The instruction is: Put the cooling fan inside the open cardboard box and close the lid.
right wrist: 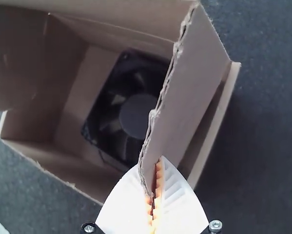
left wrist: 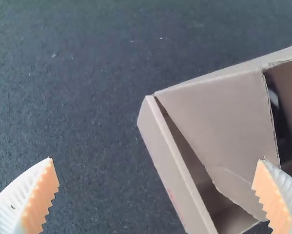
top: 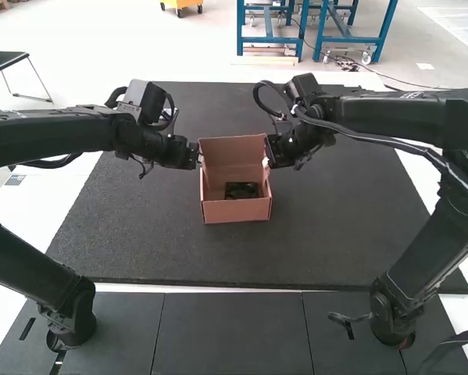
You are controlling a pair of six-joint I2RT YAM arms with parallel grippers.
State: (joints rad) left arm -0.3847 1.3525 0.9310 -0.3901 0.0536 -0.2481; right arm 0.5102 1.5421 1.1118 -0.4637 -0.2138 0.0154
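The open cardboard box [top: 235,205] stands in the middle of the black mat, its lid [top: 232,148] upright at the back. The black cooling fan [top: 240,190] lies flat on the box's floor, seen from close up in the right wrist view as fan [right wrist: 128,119]. My right gripper [right wrist: 153,181] is shut on the torn edge of the box's right side flap [right wrist: 189,92]; from above the right gripper [top: 271,152] sits at the box's back right corner. My left gripper [top: 191,154] is open at the back left corner, its pads [left wrist: 38,195] either side of the left flap [left wrist: 219,131].
The black mat [top: 140,219] covers most of the table, with bare mat all round the box. White table surface [top: 30,211] shows at the left, and both arm bases stand at the near edge.
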